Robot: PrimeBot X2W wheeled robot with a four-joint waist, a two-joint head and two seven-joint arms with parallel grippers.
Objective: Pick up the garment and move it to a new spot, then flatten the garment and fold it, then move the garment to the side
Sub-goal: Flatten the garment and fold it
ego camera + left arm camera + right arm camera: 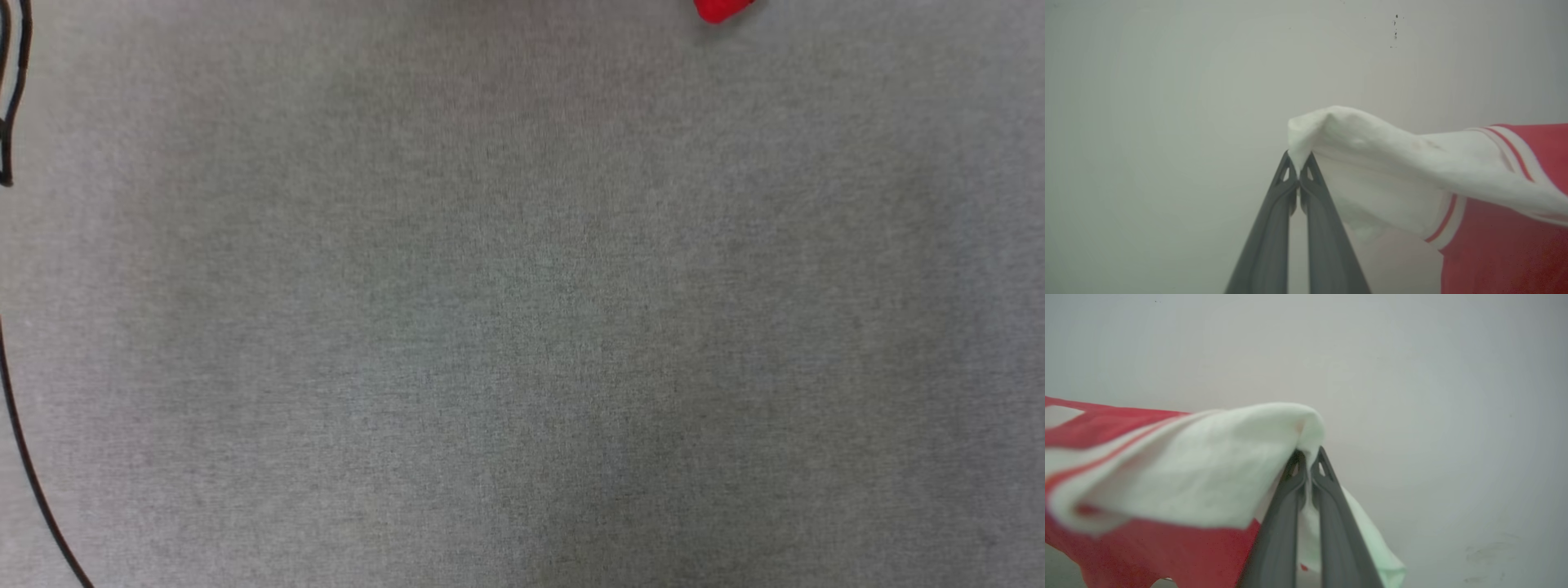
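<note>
The garment is a red shirt with white sleeves and red-and-white striped trim. In the left wrist view my left gripper is shut on a fold of white sleeve fabric, with the red body hanging off to the right. In the right wrist view my right gripper is shut on the other white sleeve of the garment, whose red body trails to the left. In the head view a small red corner of the garment pokes in at the top edge, above the grey cloth-covered table.
A thin black cable curves along the table's left edge in the head view. Behind the held fabric in both wrist views is a plain pale wall with a few dark specks.
</note>
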